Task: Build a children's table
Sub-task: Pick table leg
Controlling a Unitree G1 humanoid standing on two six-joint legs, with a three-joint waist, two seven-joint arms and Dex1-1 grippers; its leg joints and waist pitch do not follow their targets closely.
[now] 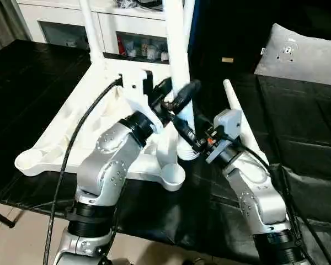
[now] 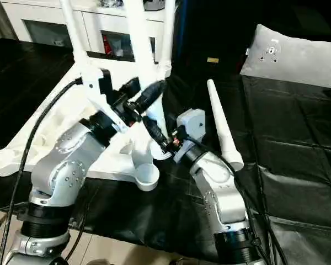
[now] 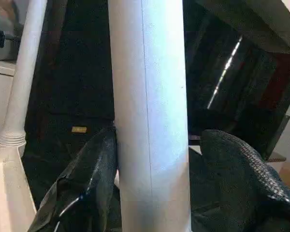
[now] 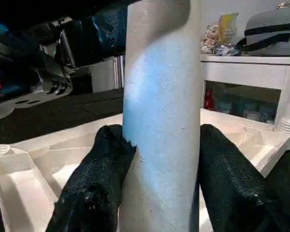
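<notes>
The children's table top (image 1: 60,138) lies upside down on the black-covered work surface, ribbed side up. Two white legs stand upright in its corner sockets. Both grippers are at a third leg, held in the air. My left gripper (image 1: 182,95) is open around it higher up, with the leg between its fingers (image 3: 89,183). My right gripper (image 1: 183,132) is shut on it near the leg's lower end, its fingers (image 4: 99,169) pressed to either side. Another leg (image 2: 220,121) lies loose on the black cover to the right. The near corner socket (image 1: 174,176) is empty.
A grey cushion (image 1: 303,52) rests at the back right. A white cabinet (image 1: 60,27) stands behind the table top. A black cable (image 1: 77,143) runs along my left arm. The work surface's front edge (image 1: 154,232) is close below the table top.
</notes>
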